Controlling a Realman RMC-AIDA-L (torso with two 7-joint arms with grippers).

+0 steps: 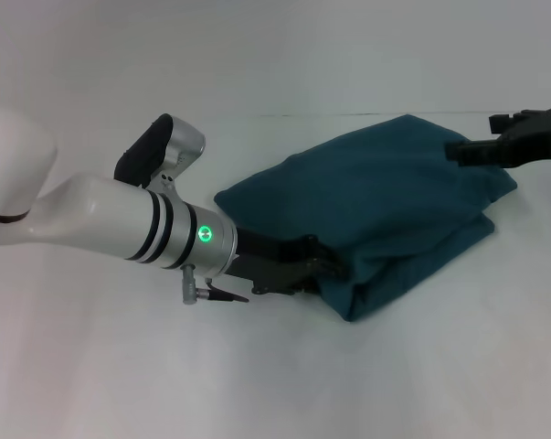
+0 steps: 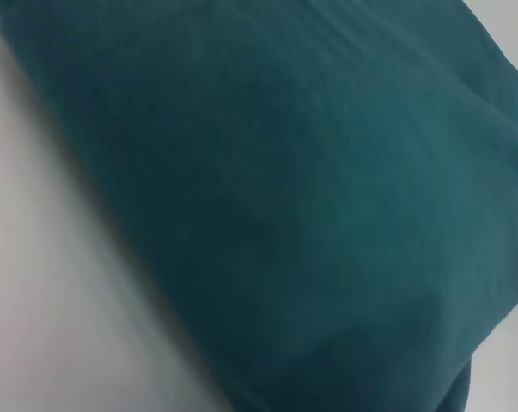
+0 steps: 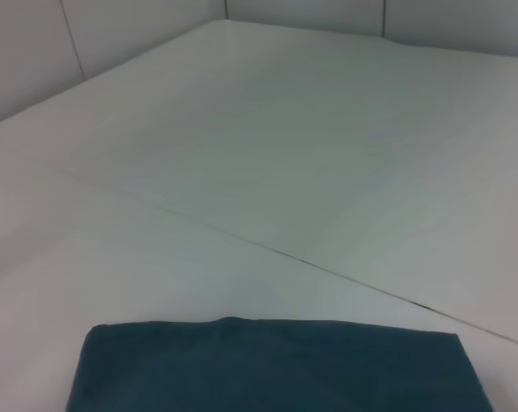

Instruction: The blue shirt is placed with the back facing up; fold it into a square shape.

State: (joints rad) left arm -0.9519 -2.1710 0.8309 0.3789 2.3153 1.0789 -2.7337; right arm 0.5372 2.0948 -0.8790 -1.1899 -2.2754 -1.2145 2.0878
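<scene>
the left gripper [image 1: 321, 265] sits low at the near-left edge of the large dark teal-blue cotton shirt [image 1: 385, 206], its fingertips buried in the fabric, so i cannot tell how wide it is. the shirt lies folded into a thick, roughly square bundle on the white table [image 1: 257, 384], with the right gripper [image 1: 467, 153] over its far-right corner, state unclear. to finish well, the left claw should probably slide out flat and slow without dragging layers.

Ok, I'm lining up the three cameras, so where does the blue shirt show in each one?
Head view: the blue shirt lies folded right of centre, the left tool at its near-left edge.
Left wrist view: it fills most of the picture.
Right wrist view: a strip along the bottom edge.
Shared landmark: the white table around it.
</scene>
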